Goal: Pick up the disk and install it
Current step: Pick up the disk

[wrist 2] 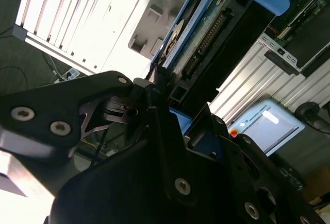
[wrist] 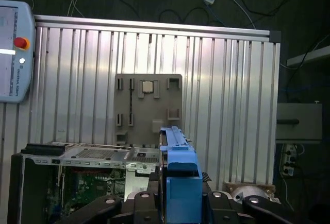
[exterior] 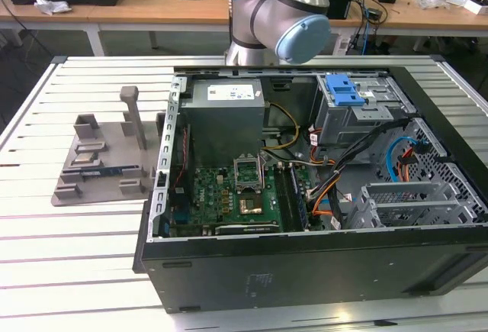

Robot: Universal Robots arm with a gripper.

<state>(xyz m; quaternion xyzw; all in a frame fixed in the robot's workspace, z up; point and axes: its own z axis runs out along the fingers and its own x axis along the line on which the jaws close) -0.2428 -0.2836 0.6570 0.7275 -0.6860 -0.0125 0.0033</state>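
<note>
The disk is up in the air, clamped between black fingers, with its connector edge and blue carrier bracket showing in the second wrist view. In the first wrist view the disk shows edge-on as a blue bar rising between the two jaws. My gripper is shut on it, high above the slatted table and the grey fixture plate. The open computer case lies below and to one side of the held disk.
In the exterior view the open case holds a grey power supply, a motherboard and a drive cage with a blue latch. The fixture plate sits toward the exterior view's left. The arm's shoulder stands behind the case's far side. A teach pendant lies beside the table.
</note>
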